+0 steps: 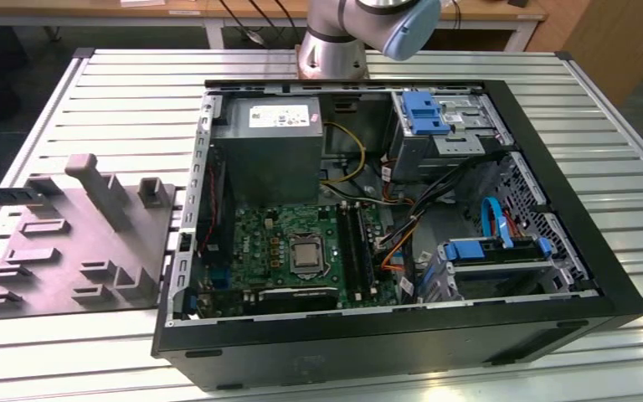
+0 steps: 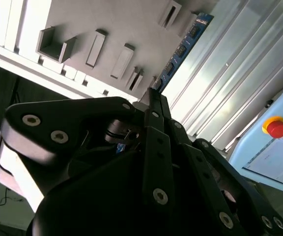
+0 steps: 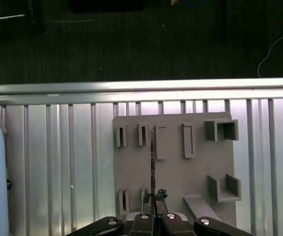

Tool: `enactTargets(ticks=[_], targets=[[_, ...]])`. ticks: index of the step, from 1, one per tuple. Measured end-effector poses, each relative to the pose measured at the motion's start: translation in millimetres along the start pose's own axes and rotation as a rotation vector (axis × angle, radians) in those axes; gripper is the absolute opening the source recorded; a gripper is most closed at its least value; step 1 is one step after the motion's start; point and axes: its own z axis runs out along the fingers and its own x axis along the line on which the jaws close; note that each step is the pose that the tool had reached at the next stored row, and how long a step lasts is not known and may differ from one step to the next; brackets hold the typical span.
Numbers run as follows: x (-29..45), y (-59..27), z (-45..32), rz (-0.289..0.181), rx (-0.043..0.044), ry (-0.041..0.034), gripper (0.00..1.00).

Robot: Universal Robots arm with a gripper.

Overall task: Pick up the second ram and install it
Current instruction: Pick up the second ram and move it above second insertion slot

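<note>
My gripper [image 3: 154,195] is shut on the second ram [image 3: 153,157], which shows edge-on as a thin dark line over the grey fixture plate [image 3: 195,172]. In the second wrist view the ram [image 2: 183,49] is a blue strip with dark chips reaching out from the closed black fingertips of the gripper [image 2: 151,94]. A thin dark strip [image 1: 3,195] juts in over the plate [image 1: 64,251] from the exterior view's left edge and looks like the same stick. The open computer case [image 1: 568,226] holds the green motherboard [image 1: 260,243] with its long black slots [image 1: 355,243].
The case lies on a slatted aluminium table [image 1: 131,92]. Inside it are a power supply [image 1: 265,151], blue drive brackets [image 1: 422,113] and loose cables [image 1: 405,226]. A light blue box with a red stop button [image 2: 277,128] sits beside the plate. The arm's base [image 1: 333,50] stands behind the case.
</note>
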Motion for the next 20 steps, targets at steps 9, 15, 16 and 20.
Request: enactTargets(ticks=[9,15,16,20], targets=[[-0.5,0.2,-27.6,0.002,-0.0002,-0.0057,0.12],[-0.8,0.4,-45.9,0.003,-0.0005,-0.0114,0.12],[-0.9,0.4,-48.7,0.003,-0.0006,-0.0126,0.12],[-0.9,0.5,-53.7,0.003,-0.0005,-0.0153,0.12]])
